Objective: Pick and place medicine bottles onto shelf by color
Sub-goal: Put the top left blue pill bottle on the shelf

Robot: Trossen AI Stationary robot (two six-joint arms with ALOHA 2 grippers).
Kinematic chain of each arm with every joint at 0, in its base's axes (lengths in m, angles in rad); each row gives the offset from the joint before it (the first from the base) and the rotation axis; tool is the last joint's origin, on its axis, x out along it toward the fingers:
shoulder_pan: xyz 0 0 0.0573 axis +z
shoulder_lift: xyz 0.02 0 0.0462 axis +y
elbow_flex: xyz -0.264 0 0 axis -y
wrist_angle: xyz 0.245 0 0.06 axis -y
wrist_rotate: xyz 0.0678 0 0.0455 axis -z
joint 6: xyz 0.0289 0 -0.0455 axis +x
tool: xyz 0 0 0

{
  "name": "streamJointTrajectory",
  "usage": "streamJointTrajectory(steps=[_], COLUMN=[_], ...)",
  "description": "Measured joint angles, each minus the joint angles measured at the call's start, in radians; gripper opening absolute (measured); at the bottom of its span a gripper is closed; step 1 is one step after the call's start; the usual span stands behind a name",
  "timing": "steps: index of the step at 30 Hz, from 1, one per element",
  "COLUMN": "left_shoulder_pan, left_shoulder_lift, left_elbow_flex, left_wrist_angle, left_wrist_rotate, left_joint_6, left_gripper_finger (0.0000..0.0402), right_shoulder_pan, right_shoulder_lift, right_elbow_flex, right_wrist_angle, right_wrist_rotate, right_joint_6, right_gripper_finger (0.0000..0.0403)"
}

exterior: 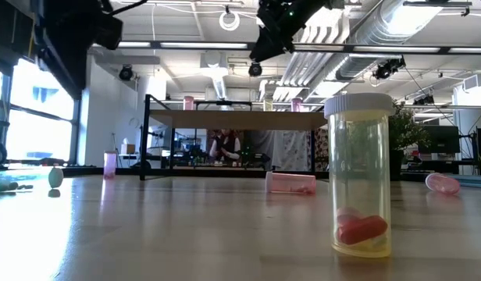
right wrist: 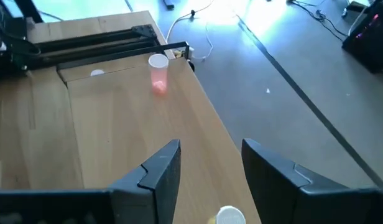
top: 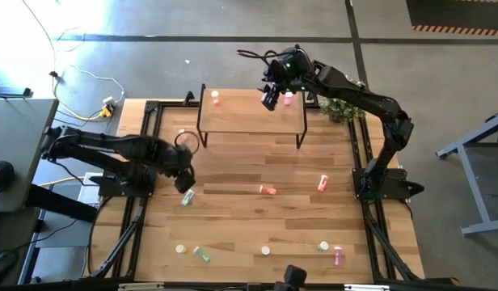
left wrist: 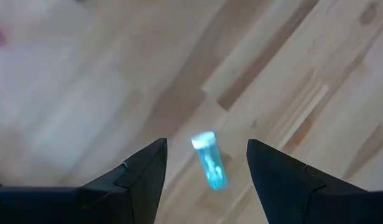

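I'm mid-pick: left gripper (left wrist: pixel 206 163), jaws apart, hovers over the lying green bottle (left wrist: pixel 210 161), so next I descend and close (right gripper (right wrist: pixel 210 163) waits empty, jaws apart, above the shelf (top: pixel 241 120)).

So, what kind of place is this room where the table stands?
Probably a large open workshop or robotics lab, not a home. The low view shows exposed ventilation ducts and ceiling lamps overhead. The high view shows a bare concrete floor with loose cables beside the table.
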Motion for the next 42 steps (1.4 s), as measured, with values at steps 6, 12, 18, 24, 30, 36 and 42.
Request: streamJointTrajectory(steps=[6, 12, 18, 24, 30, 36, 42], left_shoulder_pan=[-0.137, -0.239, -0.313, -0.353, -0.353, -0.353, -0.353], left_shoulder_lift=[0.005, 0.005, 0.013, 0.045, 0.113, 0.201, 0.280], left_elbow_flex=[-0.095, -0.189, -0.290, -0.327, -0.327, -0.327, -0.324], left_wrist_angle=[0.036, 0.173, 0.306, 0.341, 0.355, 0.403, 0.410], left_wrist_rotate=[0.005, 0.024, 0.013, -0.025, -0.039, -0.033, -0.014], left_joint_6=[-0.188, -0.360, -0.480, -0.550, -0.547, -0.545, -0.536], left_gripper_finger=[0.0213, 0.0213, 0.0213, 0.0213, 0.0213, 0.0213, 0.0198], right_shoulder_pan=[0.038, 0.082, 0.114, 0.135, 0.144, 0.144, 0.144], right_shoulder_lift=[0.000, 0.000, 0.000, 0.000, 0.000, 0.000, 0.000], right_elbow_flex=[0.000, 0.000, 0.000, 0.000, 0.000, 0.000, 0.000], right_wrist_angle=[-0.015, -0.024, -0.040, -0.051, -0.057, -0.056, -0.056], right_wrist_rotate=[0.000, 0.000, 0.000, 0.000, 0.000, 0.000, 0.000], right_joint_6=[0.007, 0.006, 0.012, 0.026, 0.031, 0.031, 0.054], right_gripper_finger=[0.0162, 0.0162, 0.0162, 0.0162, 0.0162, 0.0162, 0.0162])
